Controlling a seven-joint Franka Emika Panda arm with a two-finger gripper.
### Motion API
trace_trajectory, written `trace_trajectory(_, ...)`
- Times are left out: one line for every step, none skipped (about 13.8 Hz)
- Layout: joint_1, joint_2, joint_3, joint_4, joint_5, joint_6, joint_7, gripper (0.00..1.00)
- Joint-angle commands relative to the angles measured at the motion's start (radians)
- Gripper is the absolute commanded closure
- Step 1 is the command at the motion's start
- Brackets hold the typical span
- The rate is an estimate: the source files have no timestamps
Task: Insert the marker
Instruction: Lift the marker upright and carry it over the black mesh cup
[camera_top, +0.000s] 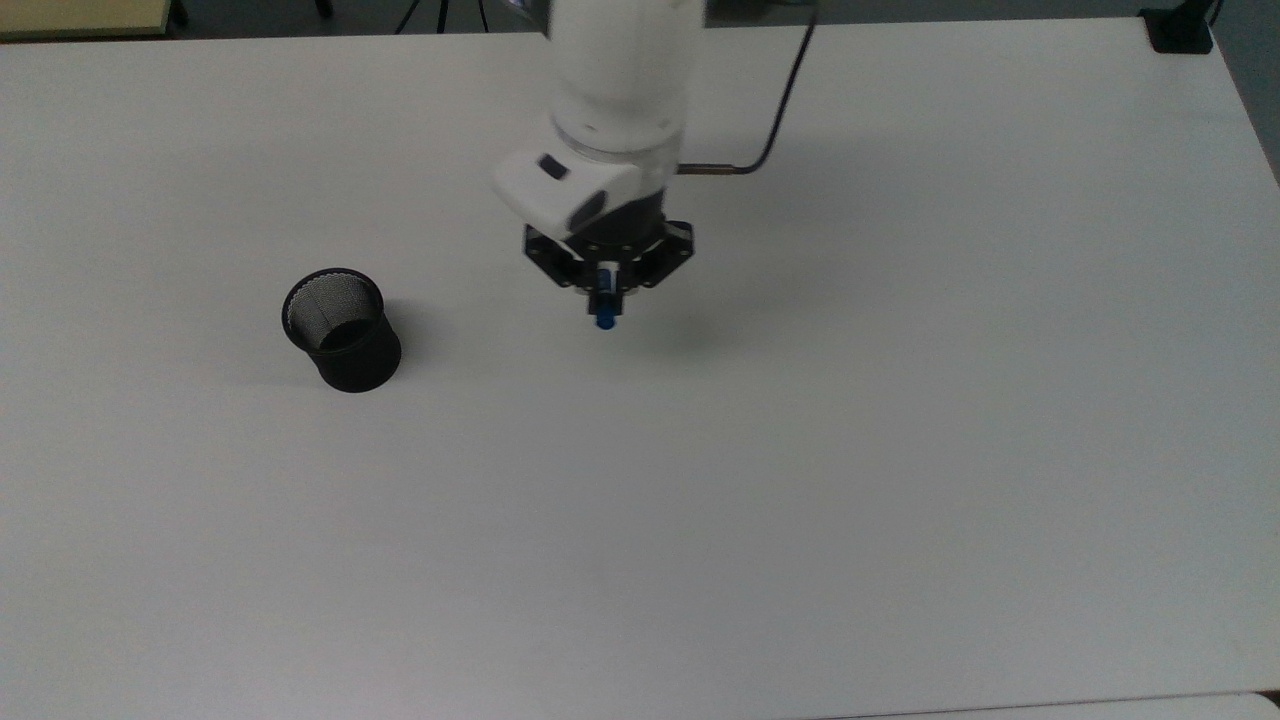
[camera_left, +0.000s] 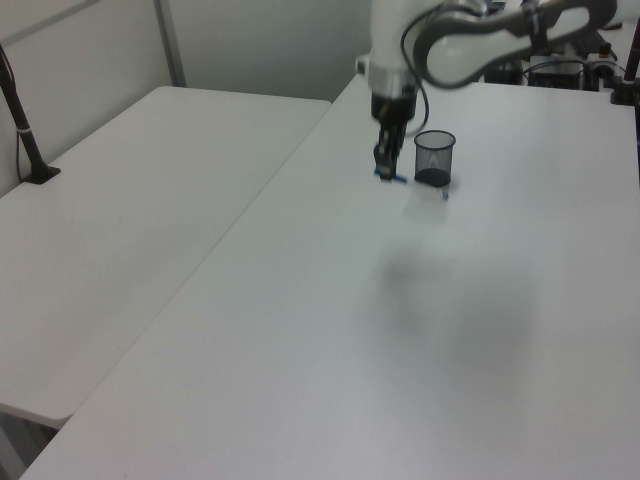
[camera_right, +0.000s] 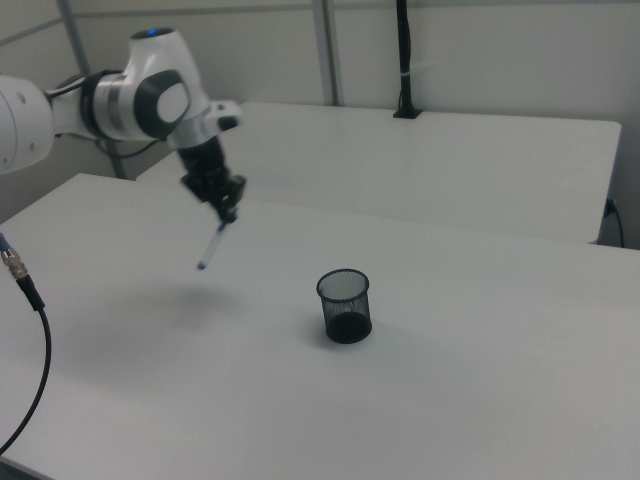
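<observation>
1. Gripping the marker (camera_right: 213, 243) near one end, the robot's pincer (camera_right: 226, 212) is closed on the pen and carries it in the air above the table (camera_top: 900, 450). In the right view the pen hangs down and slightly aslant from the fingers, its lower tip blue.
2. Holding it by the top end probably leaves the long free length below, ready to go into the cup tip first.
3. In the top view the pincer (camera_top: 607, 283) points downward, and the marker (camera_top: 605, 310) shows as a short white stub with a blue tip, since the gripper hides most of it.
4. The marker is slim and round, with a white barrel and blue ends; which end is the cap is hard to tell.
5. The cup (camera_top: 341, 328) stands upright on the table, well apart from the pen, toward the top view's left. It is black wire mesh, round, open-topped, and appears empty.
6. In the left view the pincer (camera_left: 386, 163) hangs just beside the cup (camera_left: 434, 158).
7. The table is broad, white, smooth and matte; a second white table (camera_right: 450, 150) stands behind it.
</observation>
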Motion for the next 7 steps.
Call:
trace_trajectory(-0.136,-0.073,0.006,-0.043,-0.012,0.171,-0.012,0.88)
trace_trajectory(-0.17,-0.077,0.006,-0.045,-0.012,0.213,-0.012,0.88)
trace_trajectory(-0.204,-0.077,0.006,-0.051,-0.012,0.256,-0.012,0.88)
trace_trajectory(-0.238,-0.077,0.006,-0.068,-0.012,0.317,-0.01,0.88)
trace_trajectory(-0.274,-0.077,0.006,-0.088,-0.012,0.378,-0.012,0.88)
trace_trajectory(-0.293,-0.077,0.006,-0.1,-0.012,0.405,-0.012,0.88)
trace_trajectory(-0.308,-0.077,0.002,-0.118,-0.012,0.432,-0.018,0.88)
